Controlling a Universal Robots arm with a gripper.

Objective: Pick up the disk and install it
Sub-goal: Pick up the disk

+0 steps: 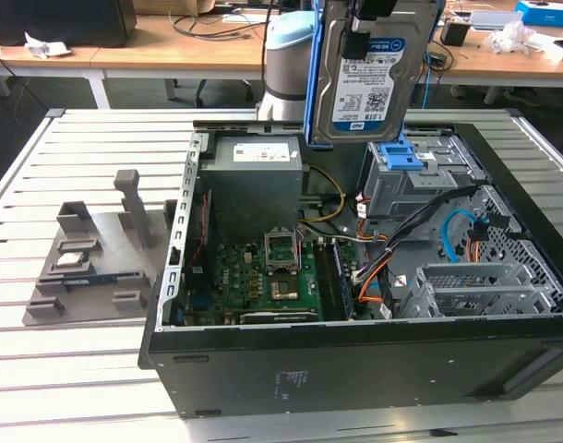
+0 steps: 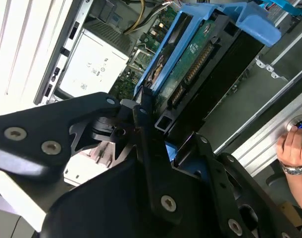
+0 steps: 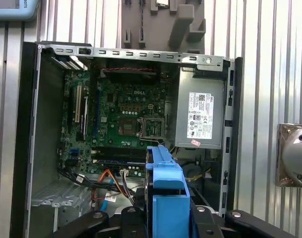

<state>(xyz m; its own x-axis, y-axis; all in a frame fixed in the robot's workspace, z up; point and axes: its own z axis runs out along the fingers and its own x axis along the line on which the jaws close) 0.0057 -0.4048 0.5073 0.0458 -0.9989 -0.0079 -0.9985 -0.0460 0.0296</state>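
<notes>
Disk point(image 1: 369, 78) is up, gripper point(image 2: 148, 119) clamped on it above the PC case point(image 1: 355, 360). Install step probably needs squaring it to the drive cage point(image 1: 392, 194).

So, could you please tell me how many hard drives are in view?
1: the disk is held by the gripper above the open computer case, over its drive cage. Others may be hidden inside the cage.
</notes>
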